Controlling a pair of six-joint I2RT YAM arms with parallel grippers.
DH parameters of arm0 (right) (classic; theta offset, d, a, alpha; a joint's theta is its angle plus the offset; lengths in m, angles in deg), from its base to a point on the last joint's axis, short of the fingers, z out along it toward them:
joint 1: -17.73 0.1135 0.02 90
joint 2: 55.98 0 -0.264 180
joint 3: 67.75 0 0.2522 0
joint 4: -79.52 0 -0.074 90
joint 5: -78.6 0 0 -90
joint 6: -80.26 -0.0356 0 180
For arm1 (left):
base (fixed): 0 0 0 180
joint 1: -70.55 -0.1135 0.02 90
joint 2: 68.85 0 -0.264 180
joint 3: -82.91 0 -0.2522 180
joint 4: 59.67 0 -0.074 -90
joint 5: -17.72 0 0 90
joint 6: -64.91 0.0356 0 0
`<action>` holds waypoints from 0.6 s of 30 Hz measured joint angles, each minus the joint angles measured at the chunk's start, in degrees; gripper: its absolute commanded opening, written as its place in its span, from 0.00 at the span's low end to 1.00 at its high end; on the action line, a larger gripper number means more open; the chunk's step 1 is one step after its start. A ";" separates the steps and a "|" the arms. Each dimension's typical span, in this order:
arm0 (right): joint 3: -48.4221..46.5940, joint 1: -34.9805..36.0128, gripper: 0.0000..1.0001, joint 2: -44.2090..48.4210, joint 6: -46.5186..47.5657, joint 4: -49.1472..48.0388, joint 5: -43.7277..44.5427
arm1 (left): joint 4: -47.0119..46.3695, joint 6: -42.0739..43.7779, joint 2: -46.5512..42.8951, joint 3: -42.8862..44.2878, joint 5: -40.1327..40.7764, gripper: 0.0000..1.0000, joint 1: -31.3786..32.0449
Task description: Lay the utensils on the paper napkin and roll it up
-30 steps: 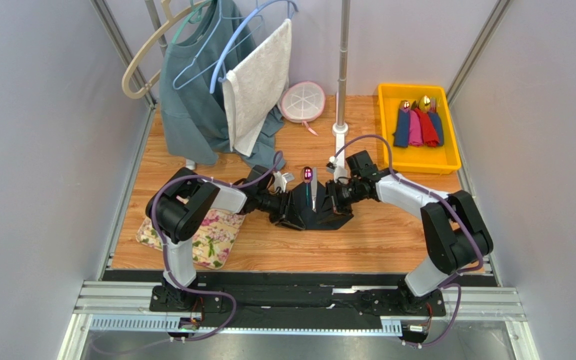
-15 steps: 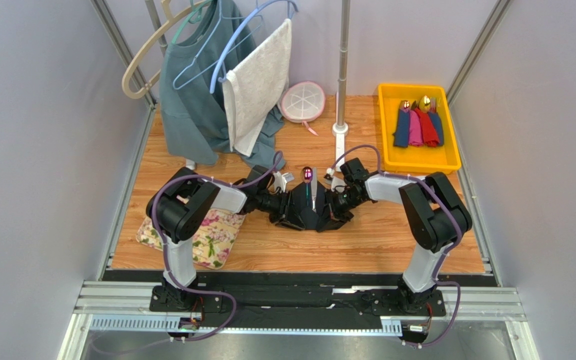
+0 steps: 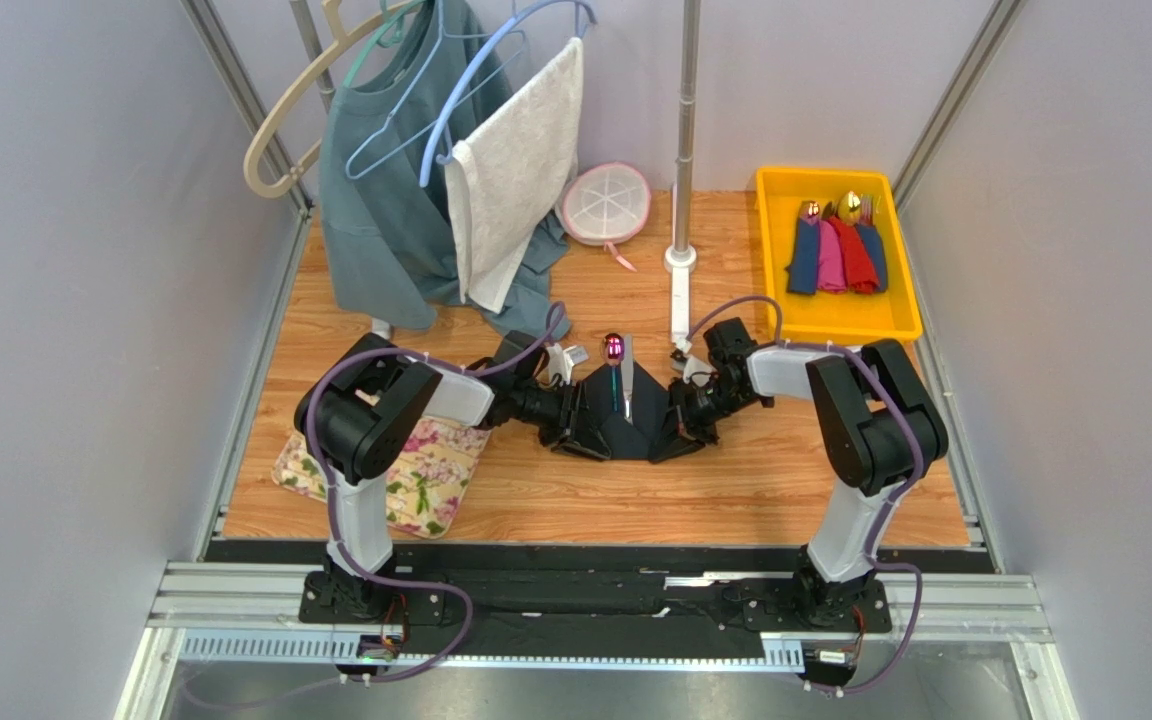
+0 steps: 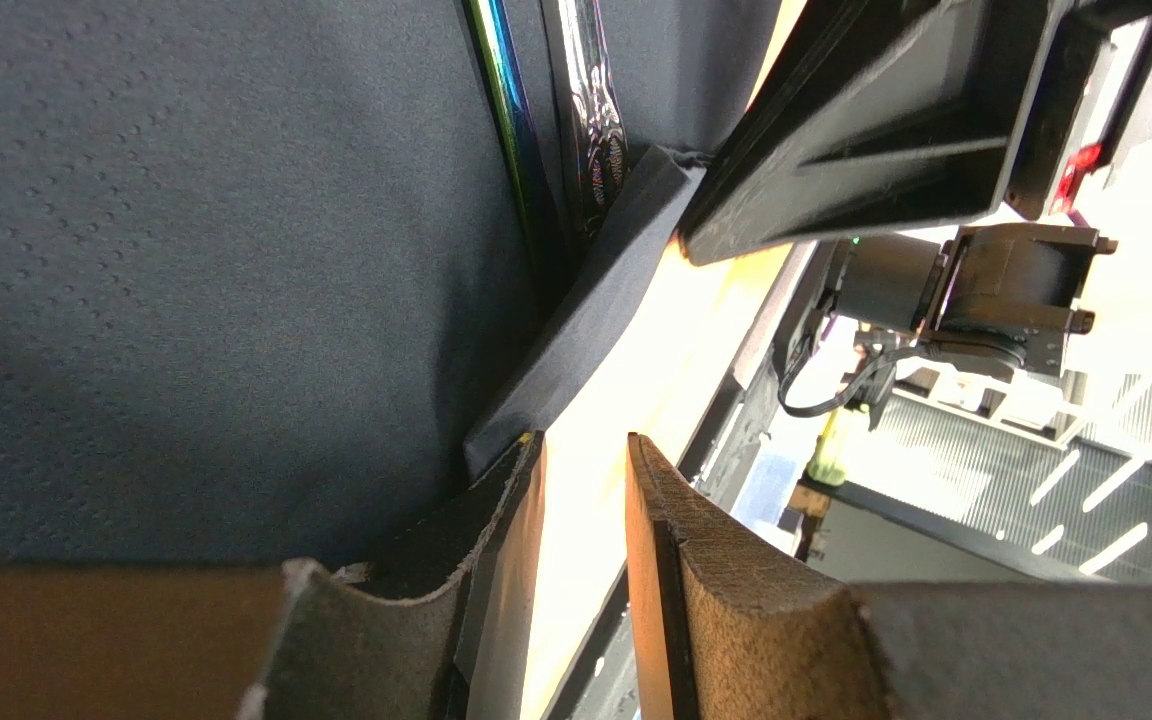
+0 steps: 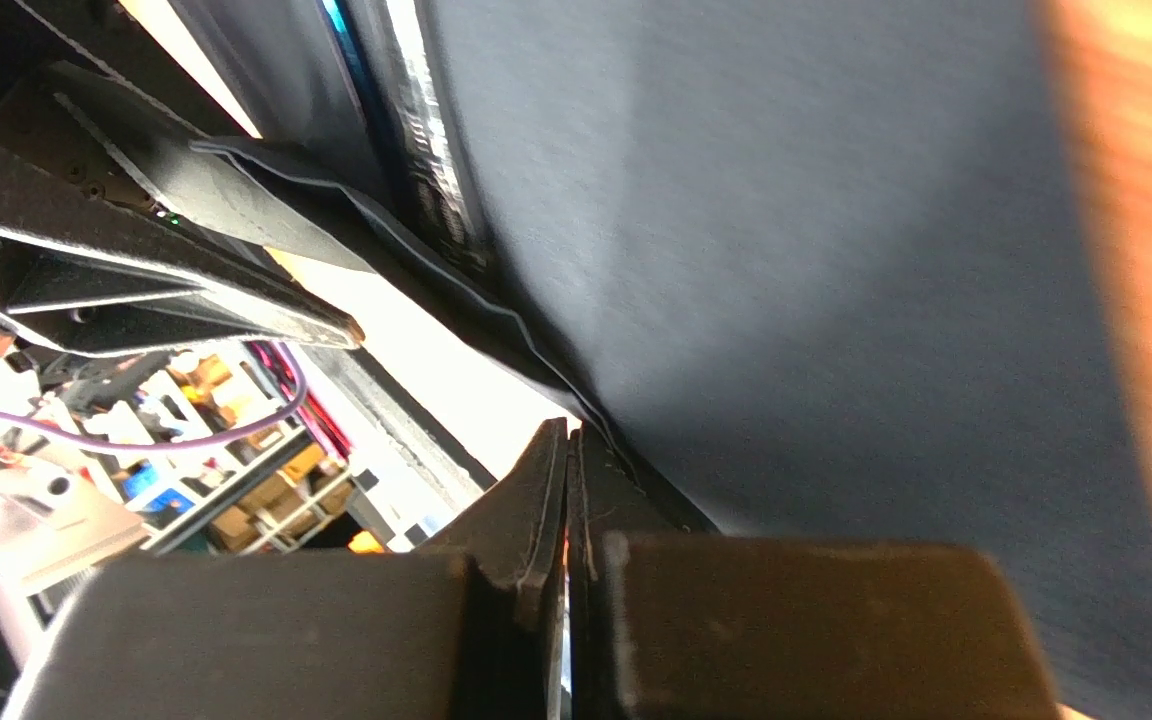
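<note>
The black paper napkin (image 3: 635, 432) lies mid-table, its front edge folded up over the utensil handles. The utensils lie along its middle: a spoon with a purple-pink bowl (image 3: 615, 350) and slim dark handles (image 3: 624, 387). My left gripper (image 3: 579, 432) is at the napkin's left edge. In the left wrist view its jaws (image 4: 585, 450) stand slightly apart with bare table between them, and the folded napkin edge (image 4: 582, 330) touches one fingertip. My right gripper (image 3: 683, 425) is at the right edge. In the right wrist view it (image 5: 567, 435) is shut on the napkin (image 5: 778, 270) edge beside the utensil handles (image 5: 425, 120).
A floral mat (image 3: 432, 473) lies left under the left arm. A yellow bin (image 3: 913, 300) at the back right holds rolled coloured napkins (image 3: 835, 252). A pole base (image 3: 678, 263), a white round dish (image 3: 605, 203) and hanging clothes (image 3: 432, 195) stand behind.
The right arm has folded back, its elbow swinging left and away from the base, while its gripper stayed at the napkin's right edge. The left arm has not moved.
</note>
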 measured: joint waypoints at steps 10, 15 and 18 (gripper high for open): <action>1.27 -3.15 0.01 2.51 4.28 4.50 -0.55 | -1.03 -0.42 0.00 -0.35 -0.17 0.36 0.00; 1.99 -2.27 0.03 8.41 2.40 2.78 -1.90 | -1.62 -0.92 0.00 -0.57 -0.20 0.36 0.00; 1.09 -0.17 0.02 9.03 0.44 0.37 -2.34 | -1.97 -1.14 0.00 -0.79 -0.22 0.36 -0.02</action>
